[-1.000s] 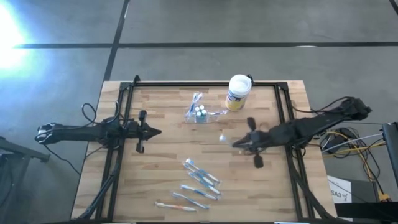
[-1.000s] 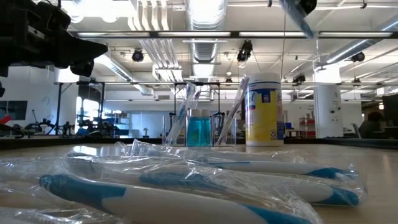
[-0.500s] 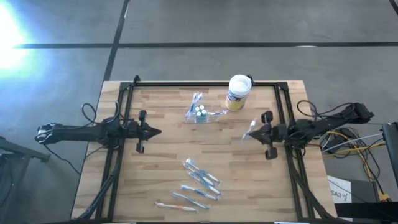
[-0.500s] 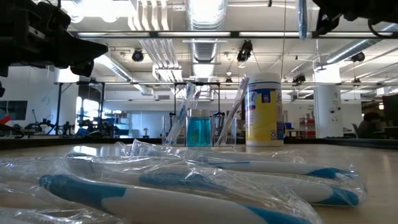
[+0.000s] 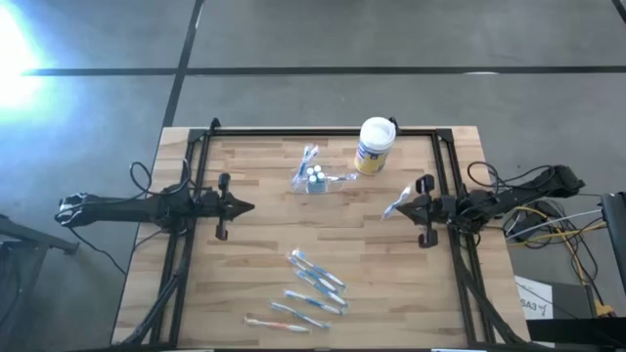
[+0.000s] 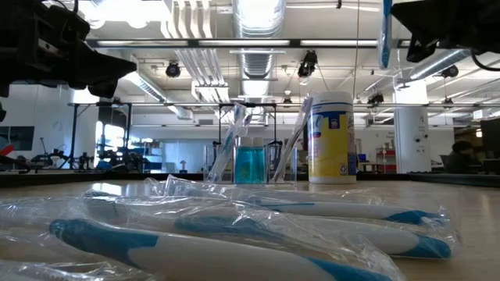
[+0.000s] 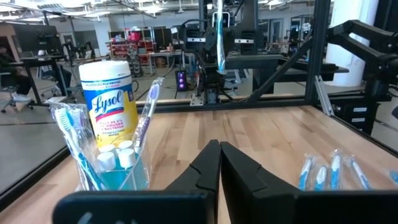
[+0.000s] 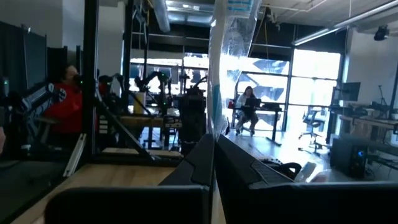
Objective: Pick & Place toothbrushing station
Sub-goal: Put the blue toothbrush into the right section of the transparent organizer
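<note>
By the table's (image 5: 245, 264) right edge, the right gripper (image 5: 404, 206) pinches what looks like a plastic-wrapped toothbrush (image 5: 394, 205); the left gripper (image 5: 246, 206), fingers together, holds nothing.

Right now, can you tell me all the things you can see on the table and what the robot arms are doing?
toothbrushing station: one, clear plastic with blue inside and toothbrushes standing in it, far middle of the table.
canister: one, white with a yellow label, upright, beside the station on the right arm's side.
wrapped toothbrushes: about five, blue and white in clear wrappers, lying loose at the near middle of the table.
held toothbrush: one, wrapped, blue and white, in the air at the table's right side.
table: one, light wood with a black frame.
left gripper: shut, empty, waiting over the left side.
right gripper: shut on the held toothbrush, raised at the right side.
</note>
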Robot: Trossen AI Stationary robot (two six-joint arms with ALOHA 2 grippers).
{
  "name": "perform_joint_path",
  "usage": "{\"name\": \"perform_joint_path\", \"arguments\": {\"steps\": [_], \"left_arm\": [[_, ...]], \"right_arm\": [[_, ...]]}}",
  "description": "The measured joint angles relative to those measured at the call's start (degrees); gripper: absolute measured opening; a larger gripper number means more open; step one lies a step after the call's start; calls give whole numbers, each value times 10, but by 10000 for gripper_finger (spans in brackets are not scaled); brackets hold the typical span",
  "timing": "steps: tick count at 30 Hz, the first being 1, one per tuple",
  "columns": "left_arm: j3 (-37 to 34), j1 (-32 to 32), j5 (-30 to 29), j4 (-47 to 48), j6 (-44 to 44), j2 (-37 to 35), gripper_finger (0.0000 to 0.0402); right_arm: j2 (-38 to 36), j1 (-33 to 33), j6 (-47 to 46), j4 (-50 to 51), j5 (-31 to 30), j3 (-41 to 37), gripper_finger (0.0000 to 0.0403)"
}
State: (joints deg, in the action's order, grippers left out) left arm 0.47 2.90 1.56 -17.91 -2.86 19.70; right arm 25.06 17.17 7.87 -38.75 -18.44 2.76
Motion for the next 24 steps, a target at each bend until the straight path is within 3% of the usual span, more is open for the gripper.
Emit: {"name": "perform_joint_path", "arguments": {"steps": [13,18,24], "left_arm": [[2,0,-15,-64,23,1,7],[22,0,-17,-125,15,37,7],[75,0,-27,-136,13,136,21]], "right_arm": [[-6,0,10,8,-11,6,8],[64,1,11,5,-13,45,8],[197,1,28,-6,-12,106,8]]}}
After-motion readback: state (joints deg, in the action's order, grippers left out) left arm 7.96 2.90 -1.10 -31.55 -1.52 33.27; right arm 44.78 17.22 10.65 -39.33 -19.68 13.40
